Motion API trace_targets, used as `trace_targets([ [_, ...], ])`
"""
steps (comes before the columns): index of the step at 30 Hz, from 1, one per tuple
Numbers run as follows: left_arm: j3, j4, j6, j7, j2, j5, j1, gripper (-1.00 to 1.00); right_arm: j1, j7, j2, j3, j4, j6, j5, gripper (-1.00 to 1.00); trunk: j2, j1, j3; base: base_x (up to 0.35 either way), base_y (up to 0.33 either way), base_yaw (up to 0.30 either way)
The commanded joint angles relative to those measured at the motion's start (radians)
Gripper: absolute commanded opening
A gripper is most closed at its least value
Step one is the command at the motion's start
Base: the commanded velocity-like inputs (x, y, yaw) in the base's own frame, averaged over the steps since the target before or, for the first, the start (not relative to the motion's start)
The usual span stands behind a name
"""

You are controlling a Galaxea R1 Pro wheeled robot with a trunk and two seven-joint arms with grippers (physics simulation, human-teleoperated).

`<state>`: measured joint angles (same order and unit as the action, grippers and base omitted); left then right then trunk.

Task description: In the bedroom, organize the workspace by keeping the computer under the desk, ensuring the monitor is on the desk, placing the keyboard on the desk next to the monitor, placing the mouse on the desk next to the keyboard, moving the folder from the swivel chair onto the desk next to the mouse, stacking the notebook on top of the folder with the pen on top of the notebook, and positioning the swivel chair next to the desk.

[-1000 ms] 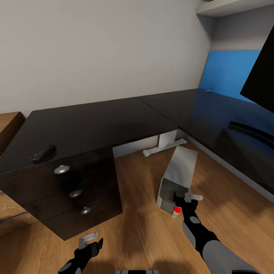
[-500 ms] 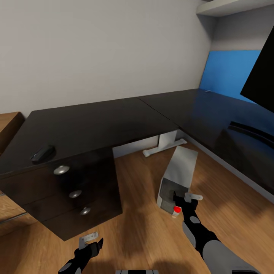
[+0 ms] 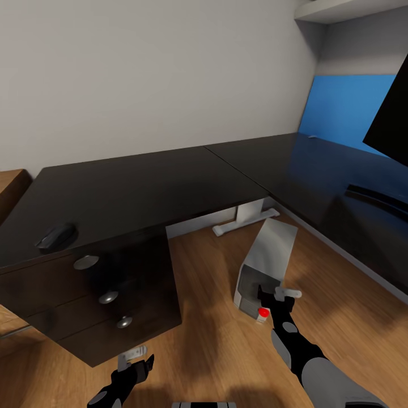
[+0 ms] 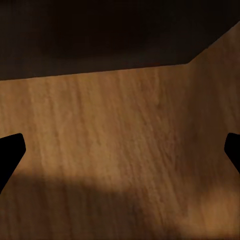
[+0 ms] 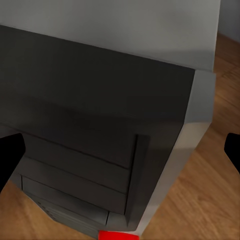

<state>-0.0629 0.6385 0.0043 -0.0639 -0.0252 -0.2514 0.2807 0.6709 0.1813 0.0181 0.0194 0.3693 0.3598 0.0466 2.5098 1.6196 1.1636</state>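
The grey computer tower (image 3: 265, 265) stands tilted on the wooden floor in the open corner of the dark L-shaped desk (image 3: 147, 187); its dark front panel (image 5: 100, 115) faces the right wrist camera. My right gripper (image 3: 276, 295) is open just in front of the tower's lower front, its fingers (image 5: 10, 155) spread wide. A black mouse (image 3: 55, 236) lies on the desk's left end. The black monitor (image 3: 391, 119) shows at the right edge, with a dark curved piece (image 3: 374, 192) on the desk below it. My left gripper (image 3: 134, 358) hangs open over the floor (image 4: 125, 150).
A dark drawer unit (image 3: 107, 294) with three round knobs stands under the desk's left end, close to my left gripper. A white desk foot (image 3: 243, 218) rests on the floor behind the tower. A blue panel (image 3: 340, 107) covers the far right wall.
The whole picture has shifted slightly, so the camera has moved. Both arms and the tower keep their places in the view.
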Motion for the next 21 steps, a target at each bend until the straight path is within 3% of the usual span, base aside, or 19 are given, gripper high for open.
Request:
trace_targets([
  [1,-0.005,0.000,0.000,-0.007,-0.001,-0.009,0.000,1.00,0.001,0.000,0.000,0.005,0.000,0.005,0.005,1.00,0.000,0.000,0.001,0.001,0.000,0.000],
  [6,-0.005,0.000,0.001,-0.007,-0.001,-0.009,0.000,1.00,0.001,0.000,0.000,0.005,0.000,0.005,0.005,1.00,0.000,0.000,0.001,-0.113,0.000,0.000],
  [21,-0.005,0.000,0.002,-0.007,-0.001,-0.009,0.000,1.00,0.001,0.000,-0.001,0.007,0.002,0.007,0.006,1.00,0.000,0.000,0.001,-0.264,0.000,0.000],
])
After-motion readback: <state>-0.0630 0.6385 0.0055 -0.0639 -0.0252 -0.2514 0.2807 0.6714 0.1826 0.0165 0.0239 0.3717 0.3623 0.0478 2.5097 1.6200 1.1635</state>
